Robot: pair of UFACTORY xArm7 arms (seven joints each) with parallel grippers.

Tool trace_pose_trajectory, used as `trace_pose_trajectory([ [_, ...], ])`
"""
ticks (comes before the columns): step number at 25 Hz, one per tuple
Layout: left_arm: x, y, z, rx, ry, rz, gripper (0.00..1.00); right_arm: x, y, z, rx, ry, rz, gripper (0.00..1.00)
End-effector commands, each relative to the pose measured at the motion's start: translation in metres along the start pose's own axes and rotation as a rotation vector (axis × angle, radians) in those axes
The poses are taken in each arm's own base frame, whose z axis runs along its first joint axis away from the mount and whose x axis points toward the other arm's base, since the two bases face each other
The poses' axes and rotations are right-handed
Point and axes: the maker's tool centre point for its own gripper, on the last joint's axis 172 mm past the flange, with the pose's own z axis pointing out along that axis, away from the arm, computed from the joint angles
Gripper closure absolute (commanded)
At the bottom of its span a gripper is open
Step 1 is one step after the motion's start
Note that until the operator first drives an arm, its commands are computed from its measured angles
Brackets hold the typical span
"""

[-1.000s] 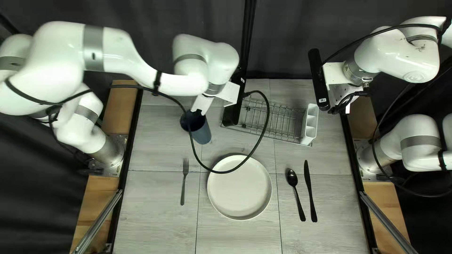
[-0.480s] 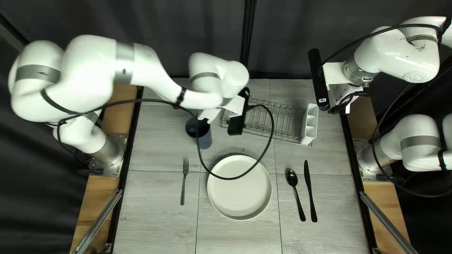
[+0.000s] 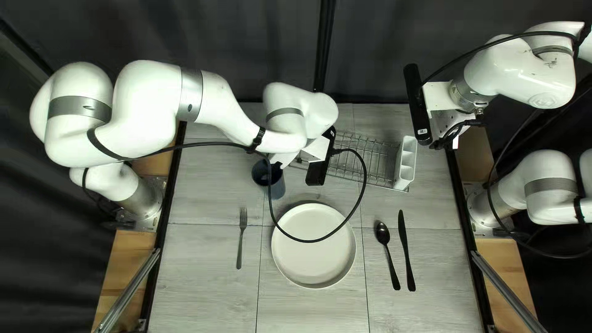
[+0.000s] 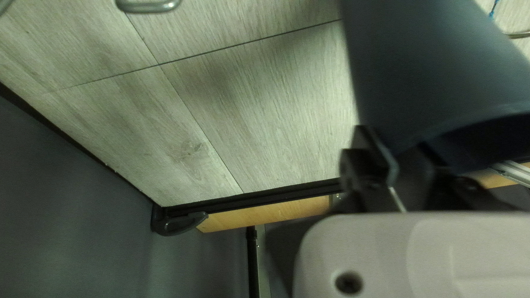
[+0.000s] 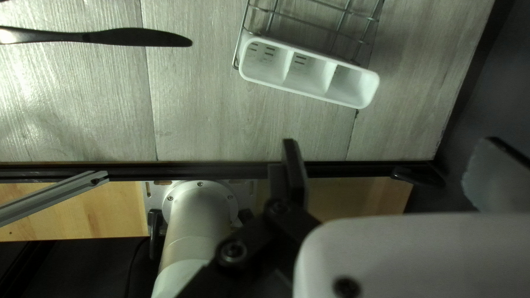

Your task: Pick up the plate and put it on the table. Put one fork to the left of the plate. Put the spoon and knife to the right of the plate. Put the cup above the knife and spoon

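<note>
Cup being released for placement.
The left end effector [image 4: 393, 144] was letting go of the cup [image 3: 279, 189], just beyond the plate's upper left in the top left view; the right end effector [image 5: 391, 142] stood open, unloaded.

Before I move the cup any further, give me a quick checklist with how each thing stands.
1. Left gripper letting go of cup: ok.
2. Plate on the table: ok.
3. Fork left of the plate: ok.
4. Spoon and knife right of the plate: ok.
5. Cup above knife and spoon: not ok; it's beyond the plate's upper left in the top left view.
6. Looped cable clear of the plate: cannot tell.
</note>
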Motion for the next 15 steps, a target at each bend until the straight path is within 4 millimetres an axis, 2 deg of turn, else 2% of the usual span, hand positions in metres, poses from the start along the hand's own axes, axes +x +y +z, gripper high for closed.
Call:
trace_pose_trajectory([
  [1, -0.027, 0.000, -0.026, 0.024, 0.076, -0.047, 0.00, 0.000, 0.000, 0.000, 0.000, 0.000, 0.000, 0.00],
  [2, -0.031, 0.000, -0.030, 0.029, 0.089, -0.057, 0.00, 0.000, 0.000, 0.000, 0.000, 0.000, 0.000, 0.00],
  [3, -0.046, 0.002, -0.043, 0.041, 0.121, -0.079, 0.00, 0.000, 0.000, 0.000, 0.000, 0.000, 0.000, 0.00],
  [4, -0.050, 0.003, -0.046, 0.045, 0.134, -0.088, 0.00, 0.000, 0.000, 0.000, 0.000, 0.000, 0.000, 0.00],
  [6, -0.076, 0.008, -0.065, 0.060, 0.186, -0.112, 0.00, 0.000, 0.000, 0.000, 0.000, 0.000, 0.000, 0.00],
  [8, -0.094, 0.013, -0.075, 0.075, 0.232, -0.138, 0.00, 0.000, 0.000, 0.000, 0.000, 0.000, 0.000, 0.00],
  [11, -0.115, 0.021, -0.083, 0.091, 0.300, -0.154, 0.00, 0.000, 0.000, 0.000, 0.000, 0.000, 0.000, 0.00],
  [15, -0.139, 0.029, -0.083, 0.095, 0.355, -0.164, 0.00, 0.000, 0.000, 0.000, 0.000, 0.000, 0.000, 0.00],
])
